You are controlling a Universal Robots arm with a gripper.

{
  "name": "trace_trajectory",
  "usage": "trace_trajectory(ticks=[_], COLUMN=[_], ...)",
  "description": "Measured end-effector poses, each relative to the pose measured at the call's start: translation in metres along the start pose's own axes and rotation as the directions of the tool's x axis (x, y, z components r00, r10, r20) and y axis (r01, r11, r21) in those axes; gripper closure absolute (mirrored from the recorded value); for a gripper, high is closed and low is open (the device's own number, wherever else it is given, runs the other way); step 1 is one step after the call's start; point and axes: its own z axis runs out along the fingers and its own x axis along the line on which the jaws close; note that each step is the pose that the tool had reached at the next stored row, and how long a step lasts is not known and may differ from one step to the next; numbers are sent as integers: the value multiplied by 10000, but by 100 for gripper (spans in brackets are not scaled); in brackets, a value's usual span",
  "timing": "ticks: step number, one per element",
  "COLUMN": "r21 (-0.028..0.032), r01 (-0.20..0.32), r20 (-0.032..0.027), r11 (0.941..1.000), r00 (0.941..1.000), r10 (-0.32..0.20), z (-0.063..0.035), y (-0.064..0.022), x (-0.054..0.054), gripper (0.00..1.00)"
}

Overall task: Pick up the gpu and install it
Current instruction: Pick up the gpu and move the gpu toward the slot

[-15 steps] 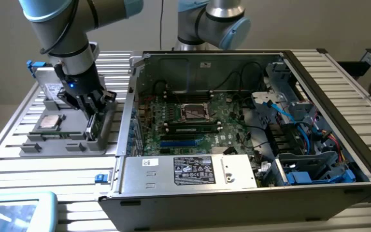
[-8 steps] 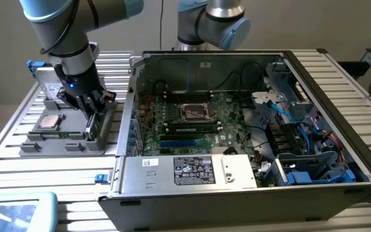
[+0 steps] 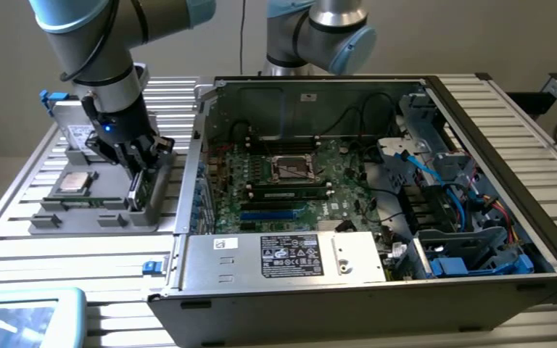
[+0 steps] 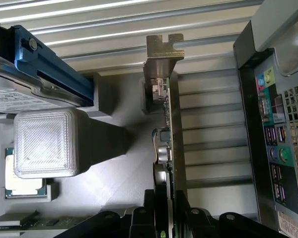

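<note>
We're working over the slatted table (image 3: 510, 109). The open computer case (image 3: 356, 319) is taking up the exterior view's right, and the gray tray (image 3: 66, 217) is sitting just beside it on the exterior view's left. In the tray the hard drive (image 3: 78, 135) is standing upright at the back. The graphics card (image 4: 167, 124) is standing on edge in the slot nearest the case. The small chip (image 3: 73, 183) is lying flat on the side away from the case.

The claw (image 3: 141, 170) is sitting down over the end of the card away from its metal bracket (image 4: 163, 52). It's closed partway, one of its fingers (image 4: 148, 213) on each face, pinching the card. We're reading the card as seated in its slot, not lifted.

We're judging the step in hand as grip and lift-out. We're wanting the fingers square on the flat faces and clear of the small parts along the card. The pull should be going straight along the slot walls, with no twisting or scraping. The grip is at one end, so the bracket end could be dragging or catching. Slow is looking safer.

The claw body is covering the contact in the exterior view, and the fingers are cut off partway in the wrist view, so we're not confirming grip depth. The card's lower edge is hidden down in the slot.
</note>
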Motion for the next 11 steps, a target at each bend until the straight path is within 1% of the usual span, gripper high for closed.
trace_trajectory(ticks=[4,7,11], r21=[-2,-37,-50], r01=[16,36,49], r20=[-4,-6,-12], r11=[10000,10000,10000], r00=[10000,10000,10000], r10=[-16,-36,-49], z=[-1,-11,-42], y=[0,1,4], x=[0,1,4], gripper=[72,72,72])
